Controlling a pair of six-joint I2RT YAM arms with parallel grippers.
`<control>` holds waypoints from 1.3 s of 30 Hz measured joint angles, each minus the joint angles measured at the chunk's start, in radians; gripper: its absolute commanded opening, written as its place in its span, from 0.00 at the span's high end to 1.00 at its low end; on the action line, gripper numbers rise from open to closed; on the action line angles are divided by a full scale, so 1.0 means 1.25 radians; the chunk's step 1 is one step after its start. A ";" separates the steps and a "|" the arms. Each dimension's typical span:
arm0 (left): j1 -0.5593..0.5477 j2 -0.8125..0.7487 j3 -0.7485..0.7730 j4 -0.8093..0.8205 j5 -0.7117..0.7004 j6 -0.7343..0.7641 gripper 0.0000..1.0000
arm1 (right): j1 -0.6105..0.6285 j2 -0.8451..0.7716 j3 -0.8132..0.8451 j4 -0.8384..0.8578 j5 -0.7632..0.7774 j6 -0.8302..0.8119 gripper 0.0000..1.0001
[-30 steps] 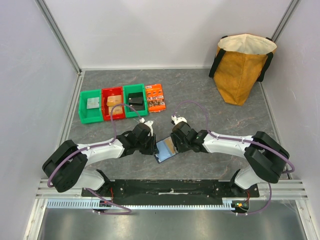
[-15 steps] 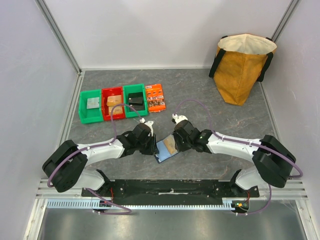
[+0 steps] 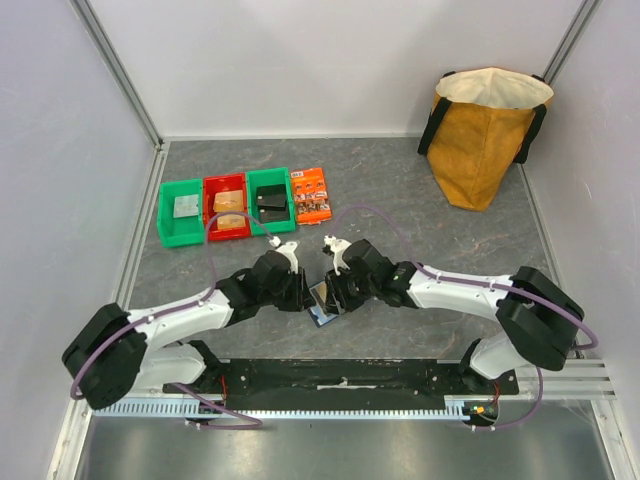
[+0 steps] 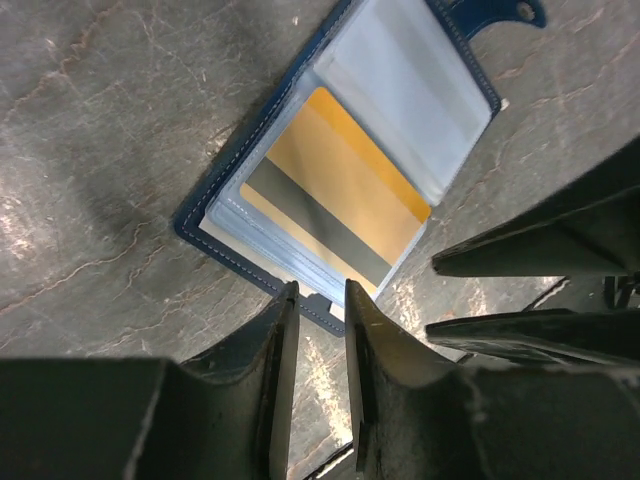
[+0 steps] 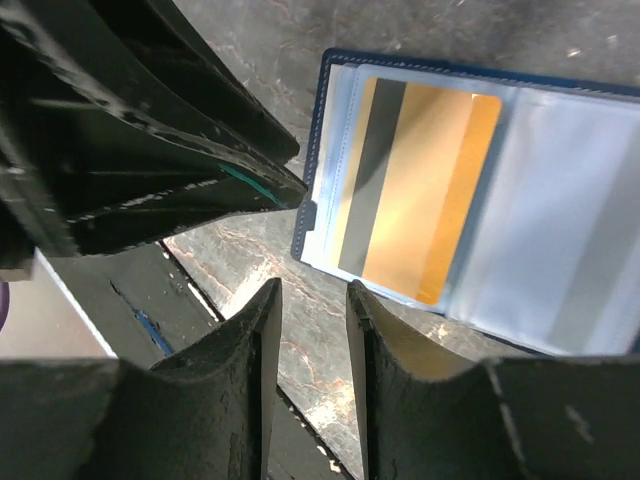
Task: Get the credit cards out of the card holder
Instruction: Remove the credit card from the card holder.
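Note:
The card holder (image 4: 225,165) lies open on the grey table, navy with pale clear sleeves, its closing tab (image 4: 500,12) at the far end. A tan-gold credit card (image 4: 345,185) with a dark stripe sits in a sleeve; it also shows in the right wrist view (image 5: 420,190). My left gripper (image 4: 318,293) is slightly open, its tips at the holder's near edge with nothing between them. My right gripper (image 5: 312,290) is open over bare table just beside the holder (image 5: 320,110). In the top view both grippers meet over the holder (image 3: 322,300), left (image 3: 303,293), right (image 3: 337,290).
Two green bins (image 3: 165,215) (image 3: 251,195) and a red bin (image 3: 208,200) stand at the back left, an orange printed packet (image 3: 311,195) beside them. A yellow bag (image 3: 485,135) stands at the back right. Walls close in both sides.
The right gripper has closed in on the card holder: it moved left, the left one stayed about where it was. They now cover most of it in the top view.

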 measured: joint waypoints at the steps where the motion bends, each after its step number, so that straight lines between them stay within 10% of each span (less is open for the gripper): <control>1: 0.000 -0.018 -0.005 0.000 -0.005 -0.003 0.68 | 0.002 0.008 0.000 0.002 -0.010 0.000 0.61; 39: 0.003 0.092 -0.019 0.121 0.011 -0.042 0.93 | -0.224 0.186 -0.096 0.338 -0.292 0.079 0.73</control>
